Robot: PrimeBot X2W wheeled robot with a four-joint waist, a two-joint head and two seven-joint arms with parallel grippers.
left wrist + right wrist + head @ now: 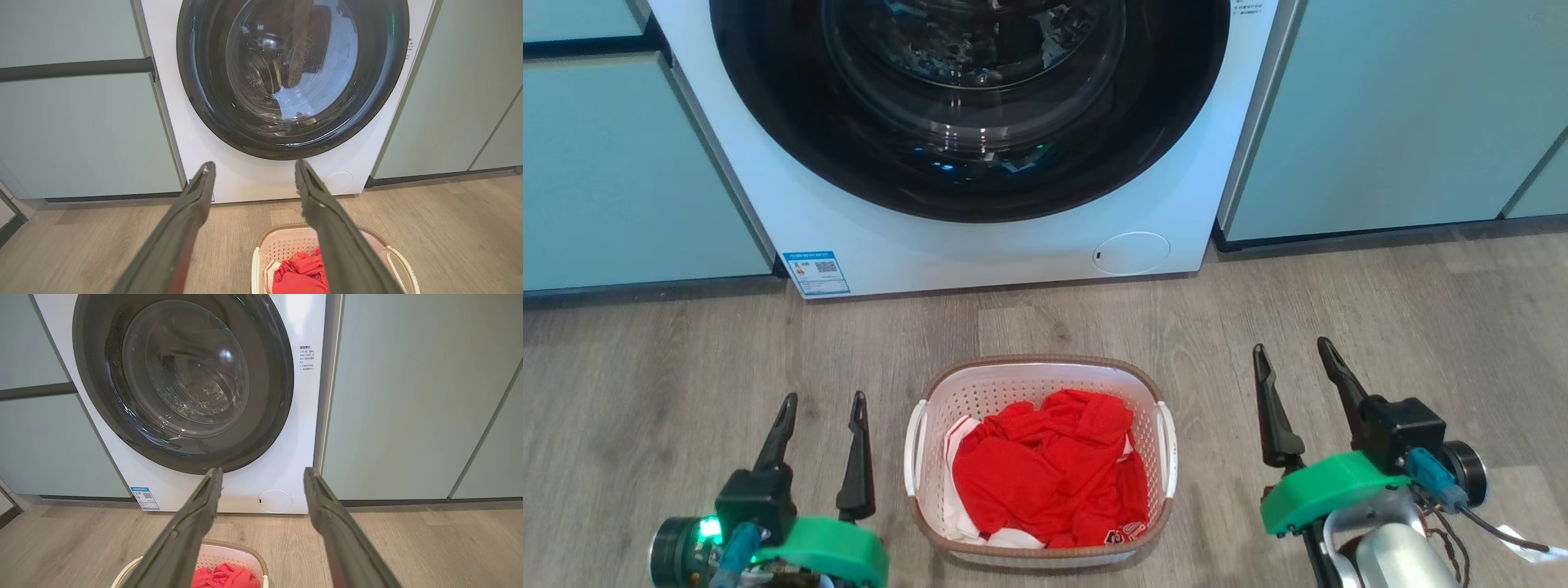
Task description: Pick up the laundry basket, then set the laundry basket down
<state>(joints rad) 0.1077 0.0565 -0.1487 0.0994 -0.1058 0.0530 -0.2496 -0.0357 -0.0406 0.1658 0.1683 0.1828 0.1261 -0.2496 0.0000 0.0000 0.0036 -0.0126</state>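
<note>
Head view: the laundry basket (1029,390) sits on the floor (686,367) before the washing machine (1013,245), holding red clothes (1045,465), not yet lifted; left fingers (856,457) and right fingers (1272,416) flank it, spread, touching nothing. Left wrist view: fingers apart, empty. Right wrist view: likewise. Pickup and set-down both seem ahead.

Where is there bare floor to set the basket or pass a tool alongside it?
Bare floor: the strip between the laundry basket and the washing machine, and wide patches before both cabinets. The gap between basket and right tool is roomy; the one by the left tool is narrow. Red clothes fill the basket.
</note>
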